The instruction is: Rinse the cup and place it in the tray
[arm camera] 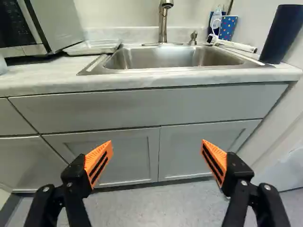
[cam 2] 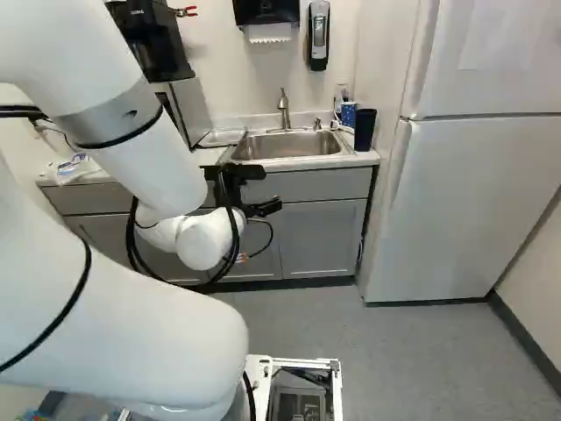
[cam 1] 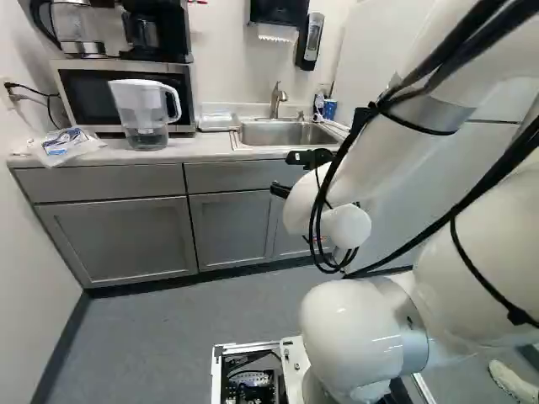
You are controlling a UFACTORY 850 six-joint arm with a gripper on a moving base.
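Orange-padded, the fingers (arm camera: 97, 158) stood wide apart with nothing between them, level with the cabinet doors (arm camera: 106, 153) and lower than the counter (arm camera: 47, 79). The blue patterned cup (arm camera: 228, 27) was at the back of the counter, just beyond the corner of the sink (arm camera: 170, 57), close to some bottles and a white-handled thing (arm camera: 236, 46). A tall dark tumbler (arm camera: 283, 33) stood near it; the patterned one seemed the likelier cup, though that was a guess. The pale, shallow tray (arm camera: 92, 48) lay on the other side of the sink, beside the microwave (cam 1: 88, 97).

The task looked to be at its approach, with grasp, rinse and placing all still to do. The next move called for raising the arm (cam 1: 362, 160) clear of the counter's edge, reaching over the sink and closing on the cup without knocking the tumbler. After that, the faucet (arm camera: 163, 23) would have to be turned on; no stream showed.

The counter was pale and faintly veined, over grey cabinets. Farther along it stood a water pitcher (cam 1: 145, 109), with a plastic bag (cam 1: 67, 145) near the wall. A white fridge (cam 2: 478, 175) rose past the counter's other end, above grey floor (cam 2: 421, 351).
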